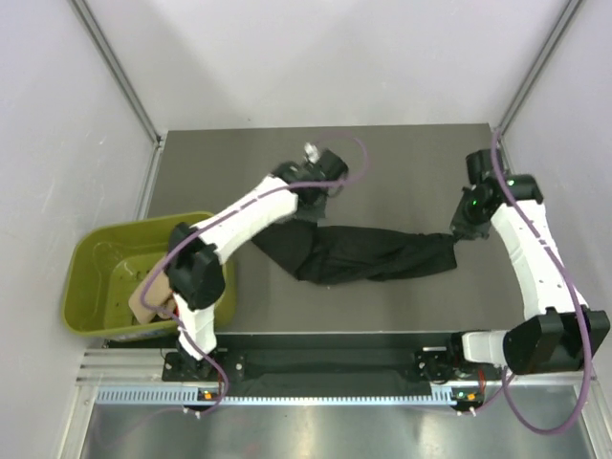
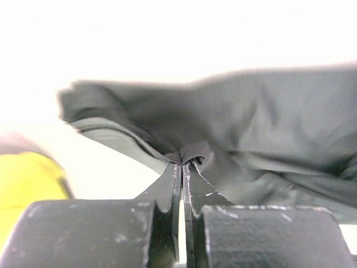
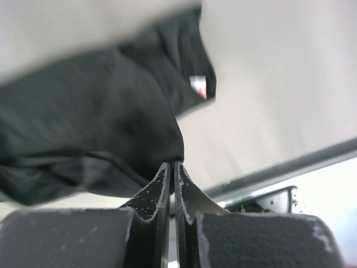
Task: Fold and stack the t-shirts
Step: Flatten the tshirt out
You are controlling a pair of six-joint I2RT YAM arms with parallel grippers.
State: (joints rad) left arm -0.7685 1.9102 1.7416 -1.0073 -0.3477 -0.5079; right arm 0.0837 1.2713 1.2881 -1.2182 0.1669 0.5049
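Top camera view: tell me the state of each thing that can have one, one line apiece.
black t-shirt, unfolded, bunched lengthwise, pinched at both ends.
left gripper, shut on the black t-shirt.
right gripper, shut on the black t-shirt.
olive-green tub, upright, open-topped.
beige t-shirt, crumpled inside the olive-green tub, partly hidden.

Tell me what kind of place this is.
Probably a robot lab cell, not a home: plain white walls box in a dark table, with a metal rail along its near edge.

Dark table [image 1: 402,172] — black t-shirt [image 1: 368,253] atop
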